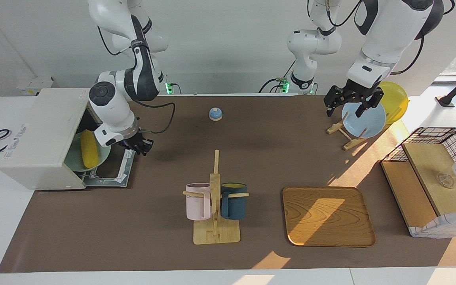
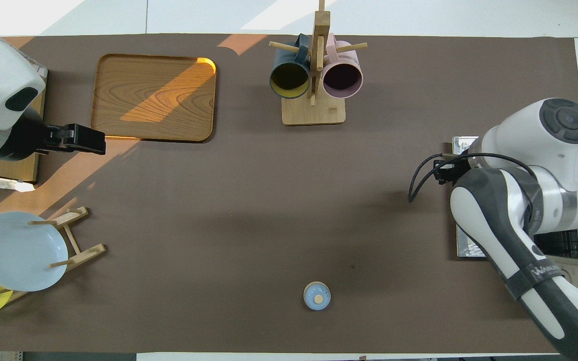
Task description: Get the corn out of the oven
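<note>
Facing view: the oven (image 1: 38, 138) sits at the left of the frame with its door (image 1: 111, 170) dropped flat onto the table. Inside its mouth the corn (image 1: 88, 148) lies on a pale green plate (image 1: 73, 160), its long axis running roughly up and down the frame, along the width of the opening. The right gripper (image 1: 140, 146) hangs just right of the corn in the frame, over the upper right corner of the open door, with nothing in it. Whether its fingers stand apart or together cannot be told from here. The right arm is plainly the nearer one: its forearm slopes down from the upper left, and the wrist bends so the gripper points down and away from the oven mouth. To reach the cob, I judge it must turn back toward the opening and close across the cob's narrow width. The left gripper (image 1: 352, 102) waits at the upper right of the frame, above a light blue plate (image 1: 366, 120) in a wooden rack, fingers spread and empty.

Overhead view: the corn is hidden under the right arm's white and grey links at the right edge. The right gripper (image 2: 444, 170) shows only as a dark tip over the door (image 2: 464, 148). The left gripper (image 2: 86, 141) sits at mid left, near a wooden tray (image 2: 153, 98).
</note>
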`<act>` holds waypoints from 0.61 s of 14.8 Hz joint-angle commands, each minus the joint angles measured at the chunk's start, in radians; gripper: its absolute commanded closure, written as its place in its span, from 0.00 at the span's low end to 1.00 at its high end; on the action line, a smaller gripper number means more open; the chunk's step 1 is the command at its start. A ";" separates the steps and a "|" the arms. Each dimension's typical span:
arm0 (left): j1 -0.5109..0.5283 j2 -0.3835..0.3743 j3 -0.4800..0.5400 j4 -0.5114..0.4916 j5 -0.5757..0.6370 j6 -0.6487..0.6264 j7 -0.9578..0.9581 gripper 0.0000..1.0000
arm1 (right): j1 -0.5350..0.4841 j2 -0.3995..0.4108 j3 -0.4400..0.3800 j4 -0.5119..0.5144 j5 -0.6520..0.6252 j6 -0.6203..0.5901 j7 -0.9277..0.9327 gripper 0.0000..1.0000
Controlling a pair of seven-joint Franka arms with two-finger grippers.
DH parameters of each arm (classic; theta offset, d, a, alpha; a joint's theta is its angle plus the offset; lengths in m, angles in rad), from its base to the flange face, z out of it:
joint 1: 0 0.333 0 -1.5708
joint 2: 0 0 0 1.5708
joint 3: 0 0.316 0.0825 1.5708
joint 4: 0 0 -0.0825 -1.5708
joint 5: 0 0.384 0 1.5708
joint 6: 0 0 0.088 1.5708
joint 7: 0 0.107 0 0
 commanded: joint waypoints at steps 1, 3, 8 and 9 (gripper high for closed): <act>-0.008 -0.015 0.004 -0.023 -0.009 0.025 0.012 0.00 | -0.047 -0.029 0.006 0.010 -0.093 -0.086 0.006 0.43; -0.006 -0.019 0.004 -0.035 -0.009 0.028 0.011 0.00 | -0.086 -0.038 0.006 -0.014 -0.104 -0.071 -0.023 0.42; -0.008 -0.019 0.004 -0.035 -0.009 0.035 0.011 0.00 | -0.142 -0.065 0.004 -0.120 -0.104 0.067 -0.214 0.51; -0.008 -0.019 0.004 -0.037 -0.009 0.035 0.011 0.00 | -0.149 -0.065 0.004 -0.125 -0.104 0.077 -0.241 0.51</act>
